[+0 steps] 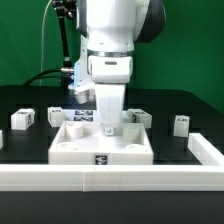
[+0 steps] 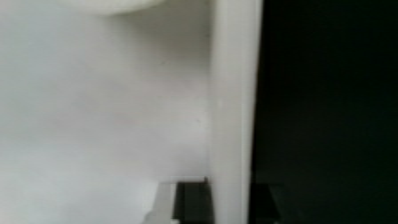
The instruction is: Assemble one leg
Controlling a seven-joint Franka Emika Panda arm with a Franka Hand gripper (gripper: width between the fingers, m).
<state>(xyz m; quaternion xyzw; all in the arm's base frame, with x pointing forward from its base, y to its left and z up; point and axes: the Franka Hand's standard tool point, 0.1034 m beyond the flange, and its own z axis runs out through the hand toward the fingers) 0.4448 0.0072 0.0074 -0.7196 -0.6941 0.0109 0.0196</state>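
Observation:
The large white square panel (image 1: 100, 143) lies on the black table near the front. My gripper (image 1: 108, 122) is lowered onto the panel's rear edge, and its fingers grip that edge. The wrist view is filled by the white panel surface (image 2: 107, 110), with its raised edge (image 2: 235, 100) running beside the black table. Dark fingers (image 2: 199, 205) show blurred at that edge, and their gap cannot be made out. Five small white tagged legs stand on the table: three to the exterior view's left (image 1: 22, 119) (image 1: 53, 115) and two to its right (image 1: 140, 115) (image 1: 181, 123).
A low white fence (image 1: 110, 178) runs along the table's front and turns back at the exterior view's right (image 1: 206, 150). The arm's body stands above the panel's middle. A black cable hangs behind the arm.

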